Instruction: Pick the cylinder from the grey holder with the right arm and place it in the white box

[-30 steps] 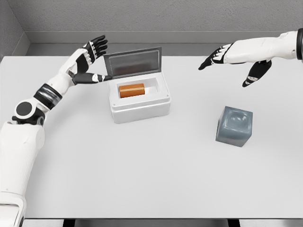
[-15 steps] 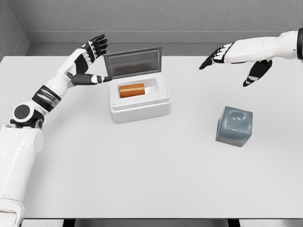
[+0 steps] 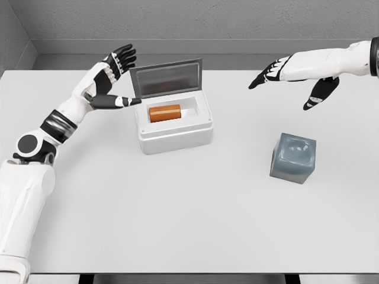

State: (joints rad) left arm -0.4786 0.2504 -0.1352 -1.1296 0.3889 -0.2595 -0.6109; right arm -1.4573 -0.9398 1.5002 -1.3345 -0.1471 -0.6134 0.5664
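White box (image 3: 175,134) sits a bit left of the middle of the pale table (image 3: 195,213), and its grey lid (image 3: 166,77) is flipped up at the back, standing pretty much upright. Inside there's 1 orange cylinder (image 3: 164,113) lying on its side toward the left of the cavity, with some bare white floor showing to its right.

The grey holder (image 3: 293,157) is well apart from the box, off to the right and a little nearer the camera. Its top has a shallow dent with nothing in it.

The left hand (image 3: 111,80) hangs just beside the lid's left edge, fingers spread and thumb pointing at the box, gripping nothing. The right hand (image 3: 291,74) floats up over the far right of the table, beyond the holder, fingers loose and stretched out, also holding nothing.
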